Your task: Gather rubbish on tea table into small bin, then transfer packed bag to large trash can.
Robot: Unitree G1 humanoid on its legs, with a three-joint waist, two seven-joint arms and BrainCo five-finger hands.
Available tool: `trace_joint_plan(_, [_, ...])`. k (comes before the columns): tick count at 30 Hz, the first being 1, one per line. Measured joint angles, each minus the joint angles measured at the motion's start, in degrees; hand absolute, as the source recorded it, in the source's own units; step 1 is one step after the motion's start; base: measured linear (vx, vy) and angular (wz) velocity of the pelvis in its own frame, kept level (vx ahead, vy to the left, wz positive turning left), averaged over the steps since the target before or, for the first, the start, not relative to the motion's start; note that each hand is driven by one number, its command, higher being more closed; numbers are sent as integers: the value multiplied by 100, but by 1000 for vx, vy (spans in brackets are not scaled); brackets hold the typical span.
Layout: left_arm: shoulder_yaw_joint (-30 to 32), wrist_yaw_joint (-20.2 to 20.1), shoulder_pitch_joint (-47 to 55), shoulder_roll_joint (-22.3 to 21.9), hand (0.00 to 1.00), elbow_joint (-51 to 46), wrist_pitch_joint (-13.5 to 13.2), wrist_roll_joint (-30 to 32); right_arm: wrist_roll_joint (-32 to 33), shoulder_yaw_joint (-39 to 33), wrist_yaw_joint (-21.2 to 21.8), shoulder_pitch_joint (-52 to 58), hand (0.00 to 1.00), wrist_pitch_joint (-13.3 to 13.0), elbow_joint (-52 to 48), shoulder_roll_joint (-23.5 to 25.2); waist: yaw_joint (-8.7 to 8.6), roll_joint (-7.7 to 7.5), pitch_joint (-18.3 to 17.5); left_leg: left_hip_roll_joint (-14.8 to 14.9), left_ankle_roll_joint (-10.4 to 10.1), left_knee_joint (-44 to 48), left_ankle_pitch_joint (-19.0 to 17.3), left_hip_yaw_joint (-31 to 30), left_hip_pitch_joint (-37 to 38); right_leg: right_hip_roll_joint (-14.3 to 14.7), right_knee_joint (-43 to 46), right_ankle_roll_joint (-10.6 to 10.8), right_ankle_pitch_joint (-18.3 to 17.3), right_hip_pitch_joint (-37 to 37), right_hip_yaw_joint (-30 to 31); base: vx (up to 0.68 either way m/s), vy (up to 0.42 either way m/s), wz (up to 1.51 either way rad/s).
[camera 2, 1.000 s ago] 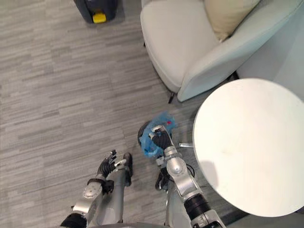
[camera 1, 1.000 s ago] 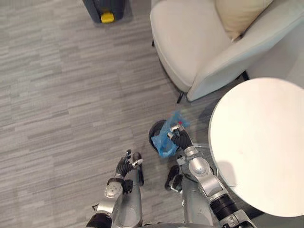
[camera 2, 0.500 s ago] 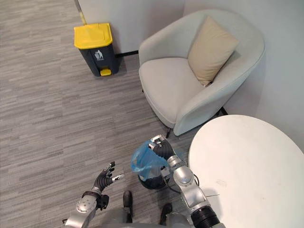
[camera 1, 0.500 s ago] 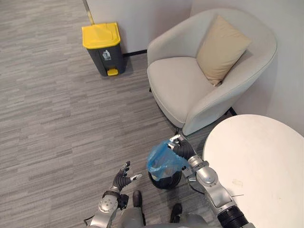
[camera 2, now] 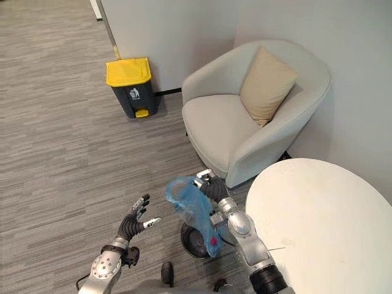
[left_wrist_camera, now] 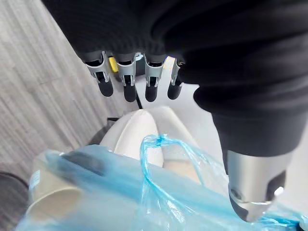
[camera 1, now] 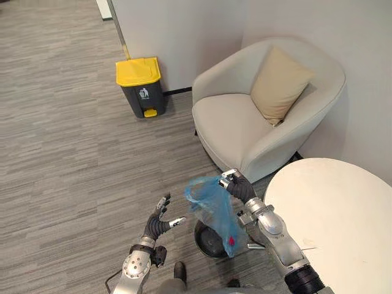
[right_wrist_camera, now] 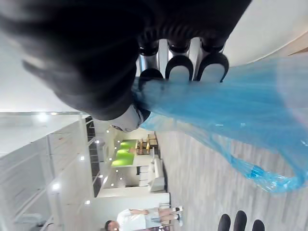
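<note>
A blue plastic bag [camera 1: 214, 211] with something red in its bottom hangs above the small black bin [camera 1: 208, 242] on the floor. My right hand [camera 1: 239, 188] is shut on the bag's top, its fingers [right_wrist_camera: 180, 65] curled round the gathered blue film [right_wrist_camera: 250, 110]. My left hand [camera 1: 160, 220] is open, fingers spread, to the left of the bag and apart from it; its fingers [left_wrist_camera: 130, 82] are straight, with the bag's loop handle [left_wrist_camera: 159, 159] past them. The large grey trash can [camera 1: 139, 86] with a yellow lid stands by the wall at the back left.
A pale armchair [camera 1: 257, 122] with a beige cushion [camera 1: 278, 82] stands behind the bin. The round white tea table [camera 1: 337, 214] is at the lower right. Grey wood-pattern floor [camera 1: 73, 159] stretches between me and the trash can. A person [right_wrist_camera: 139, 222] stands far off.
The camera has tilted up. My right hand has lifted the blue bag out of the small bin, so that it hangs free above it. The left hand has risen clearly, still open.
</note>
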Motion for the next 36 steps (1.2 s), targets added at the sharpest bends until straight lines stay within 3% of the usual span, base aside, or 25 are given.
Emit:
trace_joint_plan(12, [-7,224,-354,24,0,-1075,-146,1403,266,426,196,-627,100,-7,-32,-157,4,5,-59,-4,1,-7,-1,-13,54,36,-212,5,121,147,-5,0,0,0])
trace_joint_plan(16, [-75,265,-550,34,0,-1074,-176,1739,430,476,226,-841,100,-7,-32,-166,-5,6,-66,3,1,-6,1,-14,64,44,-212,0,124,153,9,0,0,0])
trace_joint_plan(24, [-831,284,-880,195,0,-556,-175,2095,1018,729,358,-1089,100,5,-32,-252,-7,-11,-239,38,-4,-7,5,-2,71,89,-215,-10,130,132,120,7,-2,-3])
trace_joint_plan(36, [-958,446,-1141,139,0,-83,-186,2389,1686,934,424,-1375,100,45,-36,-256,-2,-53,-284,124,-62,-21,43,-8,98,179,-209,-66,165,129,175,-1,-1,-1])
